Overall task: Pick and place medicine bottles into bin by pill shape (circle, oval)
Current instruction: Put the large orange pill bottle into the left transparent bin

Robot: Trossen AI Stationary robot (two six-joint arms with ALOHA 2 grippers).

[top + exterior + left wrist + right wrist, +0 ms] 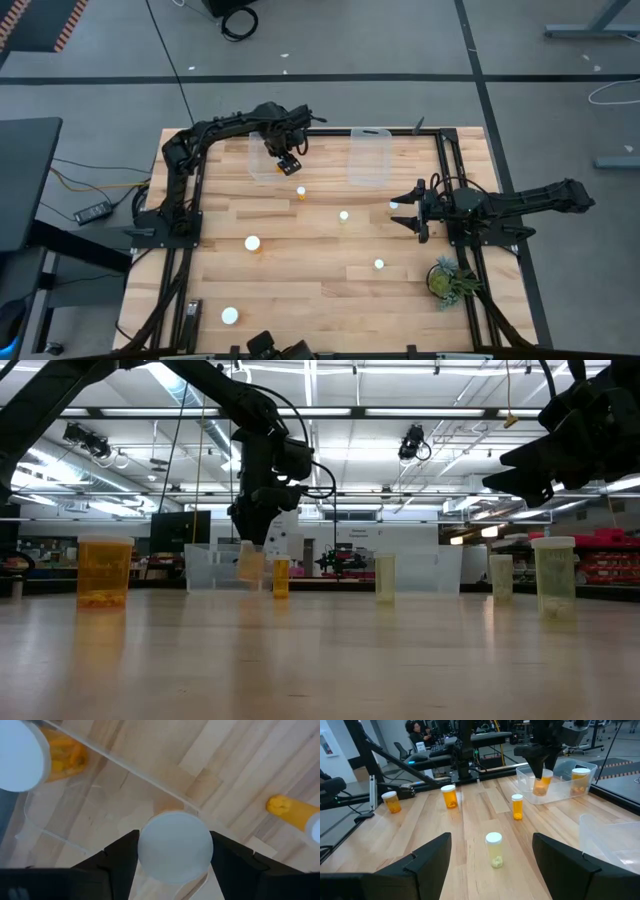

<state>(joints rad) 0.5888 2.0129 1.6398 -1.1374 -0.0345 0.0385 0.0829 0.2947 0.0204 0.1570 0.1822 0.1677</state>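
Note:
My left gripper (290, 160) points down over the left clear bin (262, 168) and is shut on a medicine bottle (542, 785) with a white cap (175, 845). One more amber bottle (60, 755) stands in that bin. My right gripper (408, 208) is open and empty, well above the table's right side. A pale bottle (493, 851) stands on its base just ahead of it. Several other bottles stand on the table, among them one near the left bin (300, 190) and one mid-table (343, 214). My left gripper pinches the bottle between its two fingers (117, 857) at the top, on opposite sides of the white cap's rim (142, 847). The fingers come from above, pointing down. The bottle hangs upright below them, its amber body (250, 564) inside the bin's walls; whether it touches the bin floor, I cannot tell.
A second clear bin (368, 158) stands to the right of the first, at the far edge. A small green potted plant (447, 279) sits at the table's right edge. More bottles stand at the left (252, 243), near left (230, 315) and near right (379, 264).

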